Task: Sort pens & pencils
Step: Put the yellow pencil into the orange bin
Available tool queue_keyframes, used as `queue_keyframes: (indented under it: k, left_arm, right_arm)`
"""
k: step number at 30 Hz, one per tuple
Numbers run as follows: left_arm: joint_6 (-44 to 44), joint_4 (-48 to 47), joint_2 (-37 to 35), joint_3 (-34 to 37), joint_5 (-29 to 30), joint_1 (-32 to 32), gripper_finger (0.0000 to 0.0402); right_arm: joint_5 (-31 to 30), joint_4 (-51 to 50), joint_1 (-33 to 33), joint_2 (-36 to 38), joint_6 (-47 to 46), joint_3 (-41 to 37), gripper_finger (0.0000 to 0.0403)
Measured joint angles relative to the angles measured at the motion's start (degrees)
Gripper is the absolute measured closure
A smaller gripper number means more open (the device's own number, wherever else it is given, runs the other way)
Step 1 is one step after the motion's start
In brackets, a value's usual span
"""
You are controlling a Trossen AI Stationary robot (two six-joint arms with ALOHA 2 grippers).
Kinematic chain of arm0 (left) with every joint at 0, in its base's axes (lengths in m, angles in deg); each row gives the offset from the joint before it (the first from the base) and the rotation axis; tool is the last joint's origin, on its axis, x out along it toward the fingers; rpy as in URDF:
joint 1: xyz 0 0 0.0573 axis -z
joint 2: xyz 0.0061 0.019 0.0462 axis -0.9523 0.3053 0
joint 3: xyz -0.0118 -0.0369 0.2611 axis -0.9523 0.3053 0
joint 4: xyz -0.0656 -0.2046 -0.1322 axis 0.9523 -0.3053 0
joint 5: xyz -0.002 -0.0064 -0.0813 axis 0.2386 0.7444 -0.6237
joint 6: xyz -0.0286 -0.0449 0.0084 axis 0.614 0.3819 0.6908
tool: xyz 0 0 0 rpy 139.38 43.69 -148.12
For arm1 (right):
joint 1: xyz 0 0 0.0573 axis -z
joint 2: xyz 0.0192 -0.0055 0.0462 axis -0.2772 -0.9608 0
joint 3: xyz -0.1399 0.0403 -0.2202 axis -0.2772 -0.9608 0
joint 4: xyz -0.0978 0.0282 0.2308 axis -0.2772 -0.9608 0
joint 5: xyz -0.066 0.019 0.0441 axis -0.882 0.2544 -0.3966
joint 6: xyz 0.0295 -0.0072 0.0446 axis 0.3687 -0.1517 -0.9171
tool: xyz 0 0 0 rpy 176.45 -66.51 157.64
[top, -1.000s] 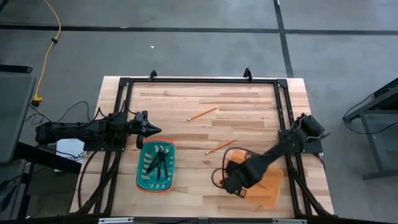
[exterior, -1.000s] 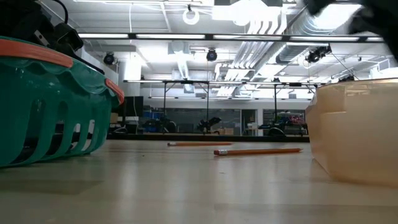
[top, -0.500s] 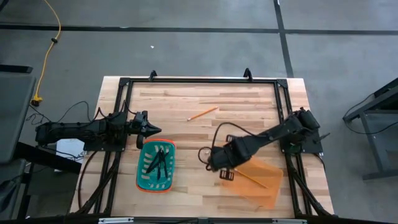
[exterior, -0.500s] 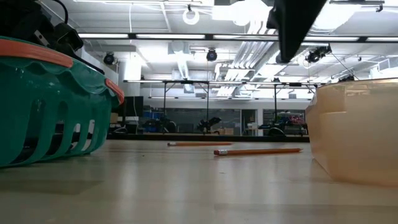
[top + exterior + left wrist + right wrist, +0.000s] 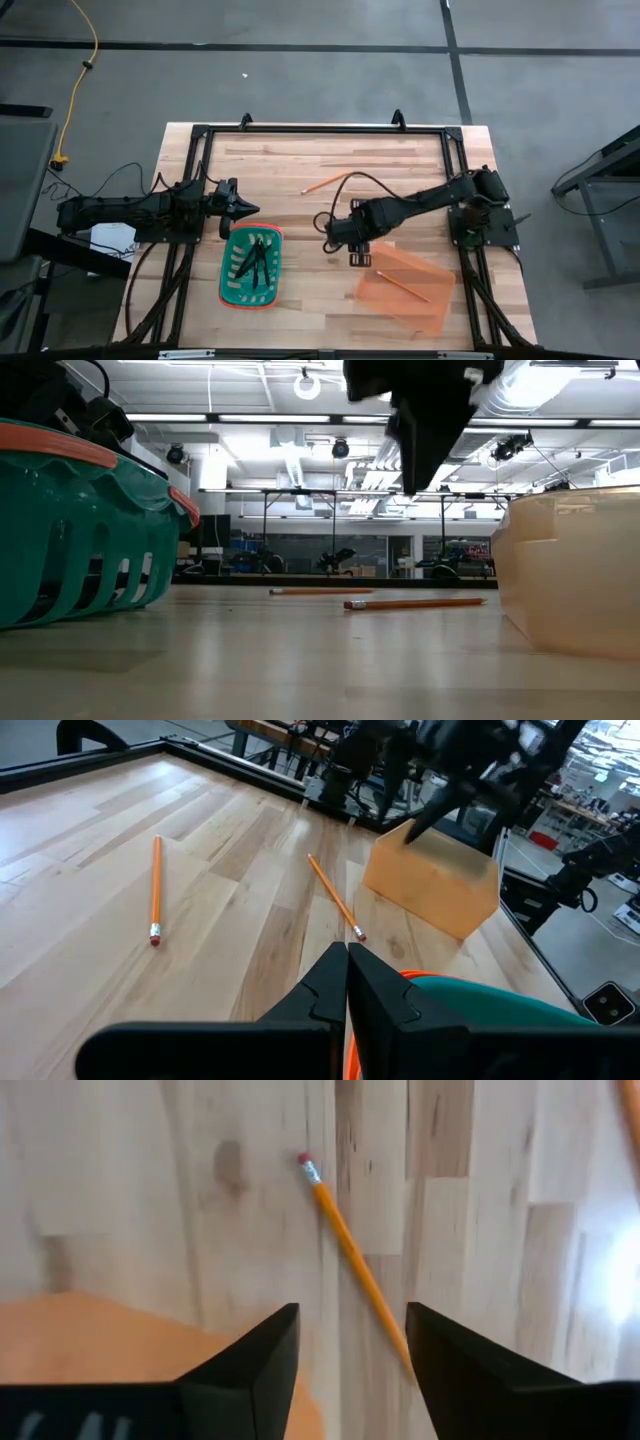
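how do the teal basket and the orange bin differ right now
The teal basket sits near the left gripper and holds the dark pens; the orange bin sits on the right and holds one pencil. The basket has slotted opaque walls, the bin plain translucent ones. Both rest on the table.

One camera looks straight down on the whole bench (image 5: pixel 400 160); another sits at bench-top level, facing the room. Both wrist cameras, close in, share one pencil (image 5: pixel 352 1260).
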Motion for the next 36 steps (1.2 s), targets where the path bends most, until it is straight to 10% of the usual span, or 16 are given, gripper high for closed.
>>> queue_keyframes:
  k: [36]
  left_arm:
    - [0.0, 0.0, -0.01, 0.0, -0.01, 0.0, 0.0401]
  right_arm:
    - [9.34, 29.95, 8.96, 0.04, 15.5, -26.13, 0.0235]
